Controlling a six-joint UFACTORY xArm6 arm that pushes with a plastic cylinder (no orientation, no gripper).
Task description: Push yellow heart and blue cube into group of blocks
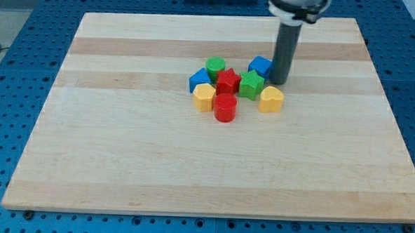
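The yellow heart [271,99] lies at the right end of the group, just right of and below the green star [251,84]. The blue cube [260,66] sits at the group's upper right, touching the green star's top. My tip [278,81] stands against the blue cube's right side, above the yellow heart. The group also holds a red star [228,81], a green cylinder [215,66], a blue block [199,79], a yellow hexagon [204,97] and a red cylinder [225,107].
The blocks rest on a pale wooden board [122,141] set on a blue perforated table [4,107]. The arm's grey body [299,2] enters from the view's top.
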